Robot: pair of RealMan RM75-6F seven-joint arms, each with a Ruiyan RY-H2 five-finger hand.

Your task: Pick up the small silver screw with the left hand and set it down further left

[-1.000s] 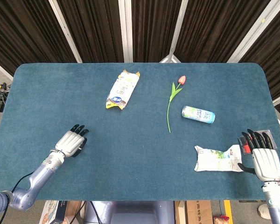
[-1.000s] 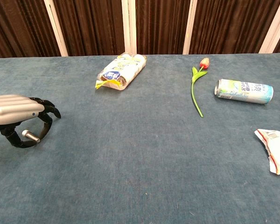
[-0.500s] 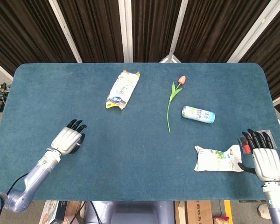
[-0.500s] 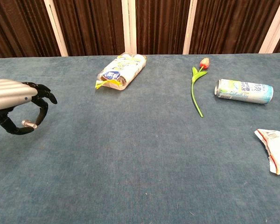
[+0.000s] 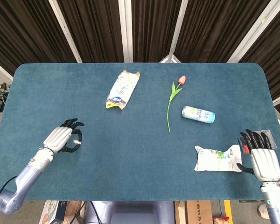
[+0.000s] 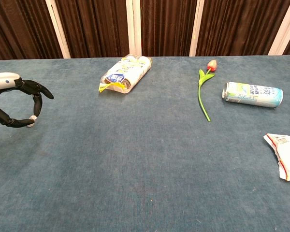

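Chest view: at the far left, the small silver screw [image 6: 32,118] is seen pinched between the thumb and a fingertip of the left hand [image 6: 13,102], held just above the blue worktop [image 6: 145,159]. Further right, a yellow-and-white snack packet [image 6: 125,73] is laid near the back edge. A pink tulip [image 6: 205,87] is laid beside a toppled drinks can [image 6: 252,94]. A torn white wrapper [image 6: 284,154] is seen at the right edge. In the head view, the right hand [image 5: 262,158] is held still above the worktop with fingers spread, nothing grasped.
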